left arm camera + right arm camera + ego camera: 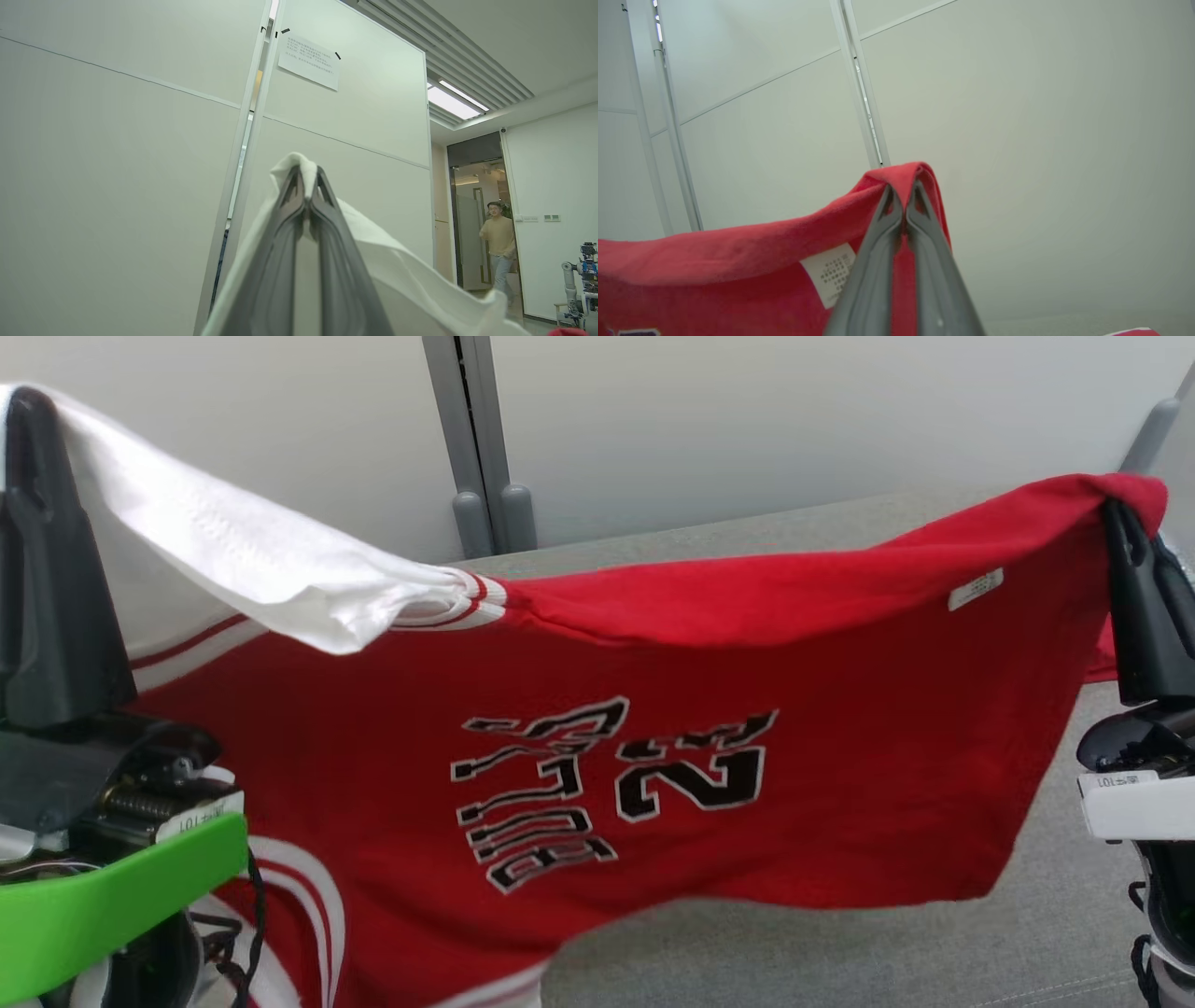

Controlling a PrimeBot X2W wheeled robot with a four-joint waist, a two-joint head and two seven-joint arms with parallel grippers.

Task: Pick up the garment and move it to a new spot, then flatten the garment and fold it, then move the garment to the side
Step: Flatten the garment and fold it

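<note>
The garment (840, 775), a red jersey with a white sleeve (233, 560), is hanging stretched between the two grippers, raised above a grey cushioned surface (840, 952). The left gripper (28, 401) is standing at the far left with its dark fingers pressed together, clenching the white sleeve cloth, which is draping over the fingertips and sloping down to the right towards the red body. The right gripper (1116, 513) is at the far right, its jaws likewise closed, pinching a red corner of the garment that is folding over its tips. Between them the top edge is sagging a little in the middle, and the red panel is hanging down on the near side, showing black lettering (607, 784) edged in white, turned sideways. A small white label (976, 588) is sitting just below the top edge, near the right gripper. The lower hem is partly out of view, so I cannot tell whether it is touching the grey surface. A bright green cover (112, 896) is showing on the left arm at the near left. Pale wall panels (747, 420) are standing at the far side, one carrying a taped sheet of paper (308, 63). A person (499, 242) is standing in a doorway well beyond the panels, with another robot (581, 280) to the right of them
</note>
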